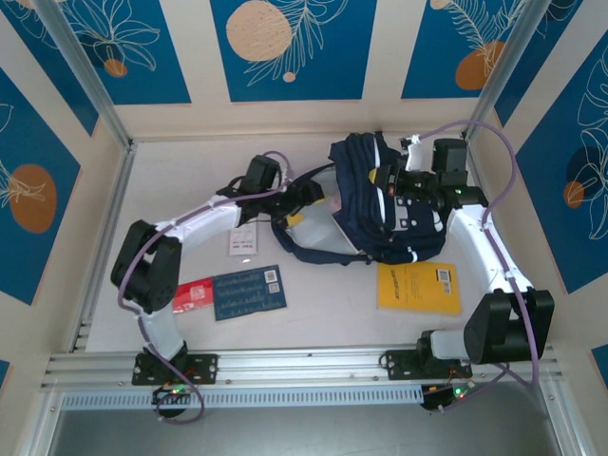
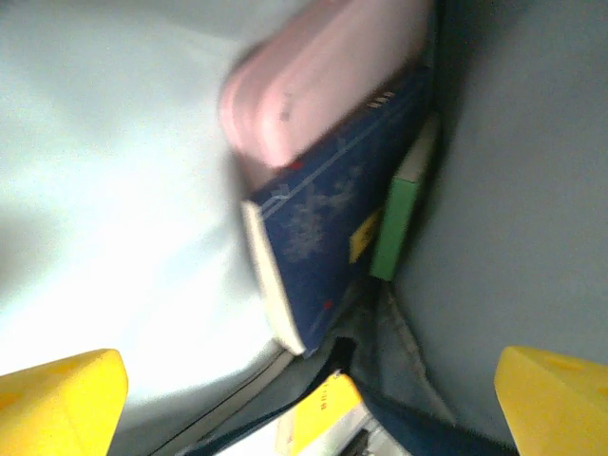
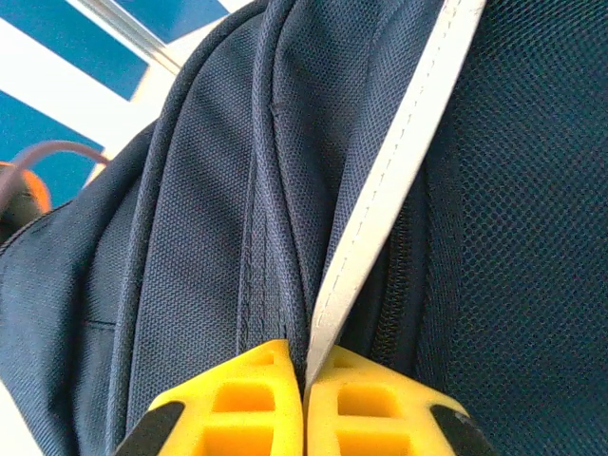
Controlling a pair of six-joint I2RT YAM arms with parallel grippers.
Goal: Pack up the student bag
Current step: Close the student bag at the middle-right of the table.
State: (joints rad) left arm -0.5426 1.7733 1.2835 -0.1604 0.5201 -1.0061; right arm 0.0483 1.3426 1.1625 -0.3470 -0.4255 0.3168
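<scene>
Table (image 1: 323,328): pale and flat, it spans the middle of the overhead view, with my two arm bases at its bottom edge.
Student bag (image 1: 380,204): dark navy, lying on the table at the upper centre-right of the overhead view, its mouth turned toward frame left.
My left pincer (image 2: 304,407): its fingers stand wide apart and grip nothing; the yellow tips sit in the lower left and lower right corners of my left wrist view, looking into the bag's pale lining.
My right pincer (image 3: 306,399): its fingers are pressed together at the bottom centre of my right wrist view, clamped on a fold of the bag's navy fabric beside a white stripe (image 3: 380,209).
Yellow book (image 1: 418,287): flat on the table just below the bag, right of centre.
Blue booklet (image 1: 249,292): flat on the table, lower left of centre.
Pink case (image 2: 323,85): inside the bag, top centre of the left wrist view, blurred.
Blue book (image 2: 323,228): inside the bag, just under the pink case, tilted.
Green book (image 2: 404,209): on edge against the blue book's right side.
Red card (image 1: 193,295): touching the booklet's left edge.
White card (image 1: 243,240): on the table above the booklet.
</scene>
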